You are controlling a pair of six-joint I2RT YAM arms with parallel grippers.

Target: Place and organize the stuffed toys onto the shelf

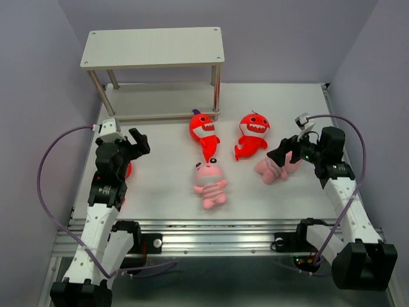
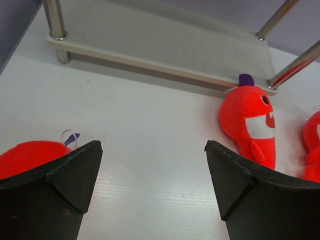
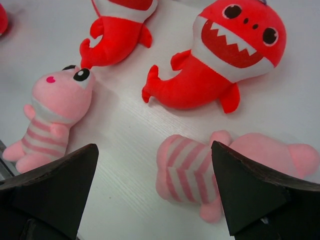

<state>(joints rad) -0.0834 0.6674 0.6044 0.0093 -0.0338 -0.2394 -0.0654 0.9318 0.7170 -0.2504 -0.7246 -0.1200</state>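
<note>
Standing at the far edge of the white table (image 1: 160, 198), the shelf (image 1: 153, 48) has two pale boards on thin metal legs.

Count: five stuffed toys, all lying on the tabletop in front of the shelf. Three are red sharks and two are pink striped creatures.

- The middle shark (image 1: 204, 131) lies just before the right front leg (image 1: 216, 89), its tail tip against the head of the centre pink creature (image 1: 209, 184).
- The right shark (image 1: 251, 135) lies beside it, apart.
- The third shark (image 1: 126, 170) is mostly hidden beneath the left arm.
- The second pink creature (image 1: 271, 169) lies striped back up under the right gripper (image 1: 285, 152), whose jaws are spread wide, grasping nothing.

The left gripper (image 1: 142, 141) is likewise released, hanging over bare table and facing the lower board. A purple cable (image 1: 41, 173) loops from each wrist. Lilac walls (image 1: 38, 77) enclose the table at the back and both sides.
</note>
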